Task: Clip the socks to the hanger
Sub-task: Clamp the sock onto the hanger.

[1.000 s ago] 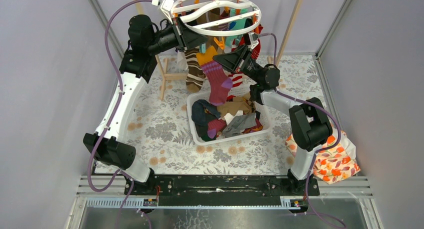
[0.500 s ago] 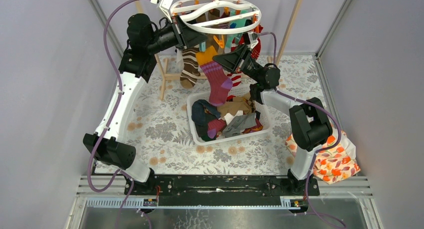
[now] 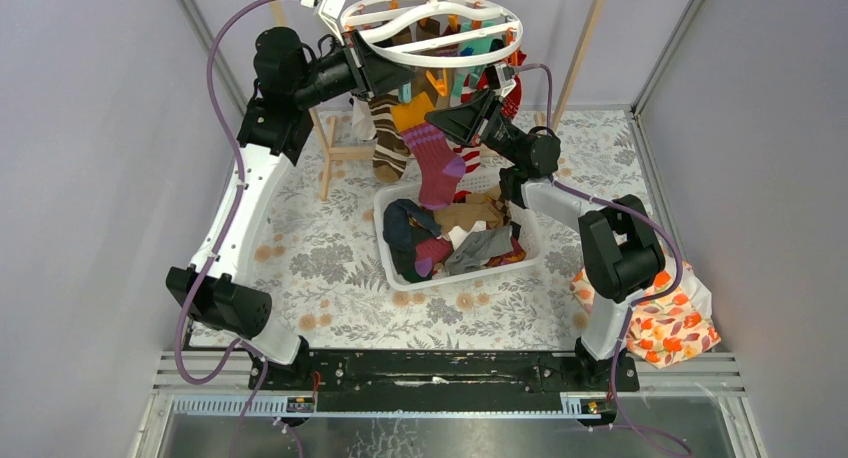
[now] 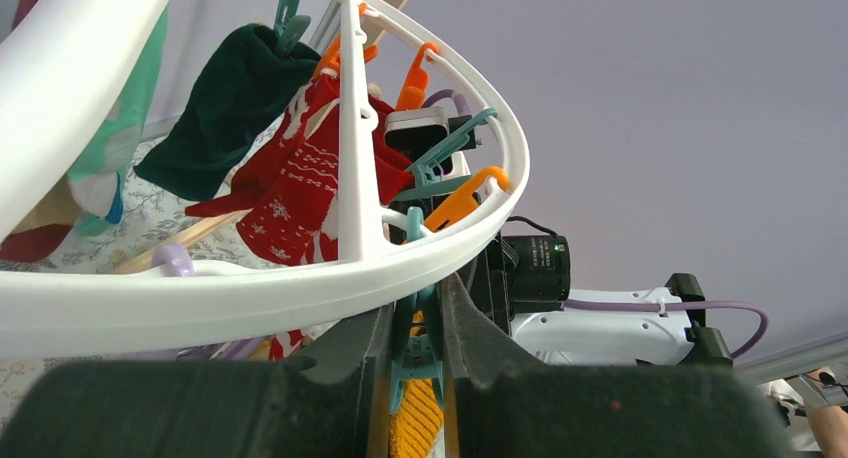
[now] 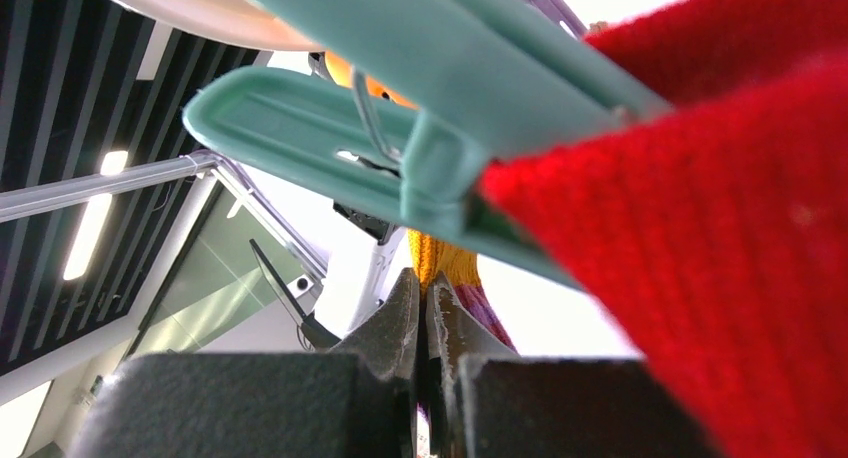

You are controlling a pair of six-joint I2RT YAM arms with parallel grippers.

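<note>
The hanger point(image 3: 508, 33), a white ring with orange and teal clips, hangs at the back with several socks pinned to it. My left gripper point(image 3: 398, 78) reaches under its near-left rim. In the left wrist view it point(image 4: 418, 303) is shut on a teal clip point(image 4: 414, 356) just below the ring point(image 4: 300, 288), with mustard knit under the clip. My right gripper point(image 3: 440, 125) is shut on the mustard cuff point(image 5: 438, 255) of a magenta sock point(image 3: 438, 170) that dangles beside that clip. A brown striped sock point(image 3: 388, 143) hangs to its left.
Under the hanger sits a white slotted basket point(image 3: 397, 270) holding several loose socks point(image 3: 455, 233). A wooden rack frame point(image 3: 330, 153) stands behind at the left. A red sock point(image 5: 720, 228) in a teal clip point(image 5: 400, 148) fills the right wrist view. At the right edge lies a leaf-patterned bag point(image 3: 660, 323).
The hanger and my left gripper shifted slightly up and left early on, and the brown striped sock swung left and back. Both grips are unchanged.
</note>
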